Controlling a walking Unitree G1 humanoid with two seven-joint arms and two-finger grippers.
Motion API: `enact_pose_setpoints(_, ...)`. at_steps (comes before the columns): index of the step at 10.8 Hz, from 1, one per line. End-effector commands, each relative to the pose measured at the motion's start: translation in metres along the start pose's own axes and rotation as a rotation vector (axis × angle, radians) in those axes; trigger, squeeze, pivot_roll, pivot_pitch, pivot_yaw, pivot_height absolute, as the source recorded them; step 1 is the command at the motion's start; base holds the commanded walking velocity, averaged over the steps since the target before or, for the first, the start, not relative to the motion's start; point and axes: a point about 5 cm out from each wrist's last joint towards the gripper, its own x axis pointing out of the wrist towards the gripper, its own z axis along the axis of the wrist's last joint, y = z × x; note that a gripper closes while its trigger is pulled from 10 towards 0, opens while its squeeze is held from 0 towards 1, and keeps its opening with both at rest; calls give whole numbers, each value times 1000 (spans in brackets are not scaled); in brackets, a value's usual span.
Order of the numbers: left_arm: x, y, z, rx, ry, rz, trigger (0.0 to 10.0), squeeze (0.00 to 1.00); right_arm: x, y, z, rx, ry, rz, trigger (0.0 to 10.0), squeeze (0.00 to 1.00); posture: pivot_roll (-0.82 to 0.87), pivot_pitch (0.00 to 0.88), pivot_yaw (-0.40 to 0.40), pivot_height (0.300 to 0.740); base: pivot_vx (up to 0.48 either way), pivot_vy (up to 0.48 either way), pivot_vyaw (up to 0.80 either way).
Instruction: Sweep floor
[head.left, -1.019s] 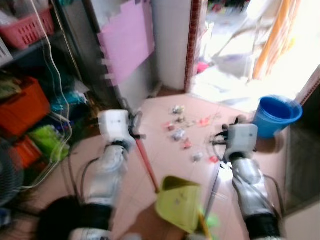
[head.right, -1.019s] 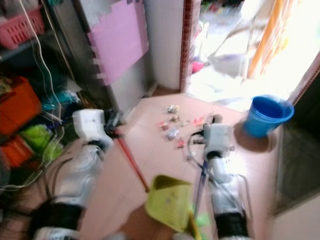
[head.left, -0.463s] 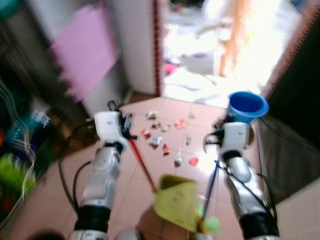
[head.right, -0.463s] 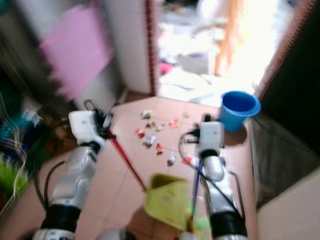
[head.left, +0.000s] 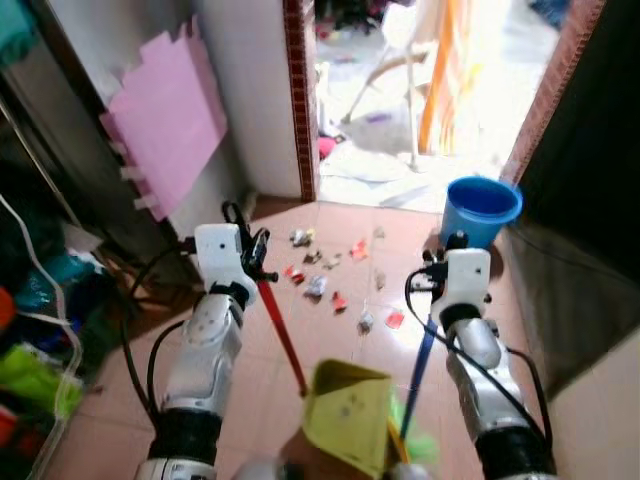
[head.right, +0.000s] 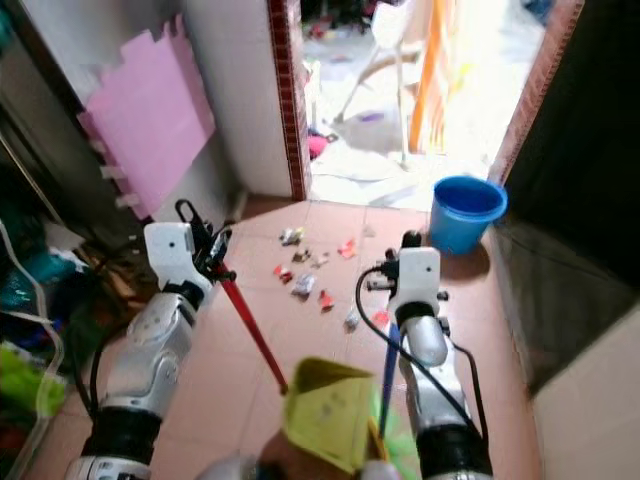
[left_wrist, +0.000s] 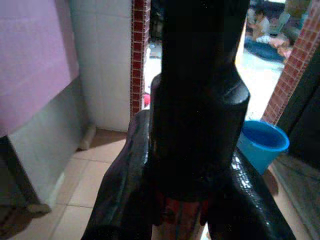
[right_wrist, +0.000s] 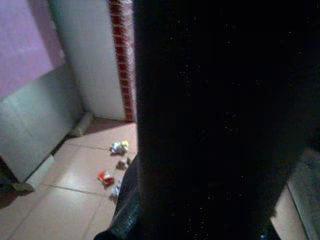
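The left end effector (head.left: 255, 262) gripped the red dustpan handle (head.left: 282, 339), the right end effector (head.left: 448, 262) the blue broom handle (head.left: 419, 367). Judged risk: either pole could twist loose mid-stroke. The litter (head.left: 335, 282) lay just ahead on terracotta floor tiles (head.left: 250, 380), before a blue bucket (head.left: 481, 209) and bright doorway (head.left: 400, 90).

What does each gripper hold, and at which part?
The left gripper holds the red handle of the yellow-green dustpan near its top; the right gripper holds the blue stick at its upper end.
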Motion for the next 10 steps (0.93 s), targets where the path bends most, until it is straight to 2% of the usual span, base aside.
enact_pose_setpoints(1,3,-4,8,-11,-29,-15,10000,0,2,3,2,26,-3,6,10000,0,-72,0,99,740,0,465,0)
enact_pose_setpoints(4,3,-7,8,-2,-34,-30,10000,0,2,4,2,19,-10,9,10000,0,-74,0,98,740,0,460,0)
enact_pose_setpoints(8,7,-11,10,23,-28,-68,10000,0,6,4,12,-11,-27,10,10000,0,-73,0,59,740,0,0,0)
enact_pose_setpoints(9,5,-9,7,11,-24,-47,10000,0,6,5,12,-12,-25,16,10000,0,-70,0,63,740,0,0,0)
enact_pose_setpoints(10,0,-12,1,13,-11,-47,10000,0,4,5,3,-4,6,18,10000,0,-60,0,70,740,0,0,-800)
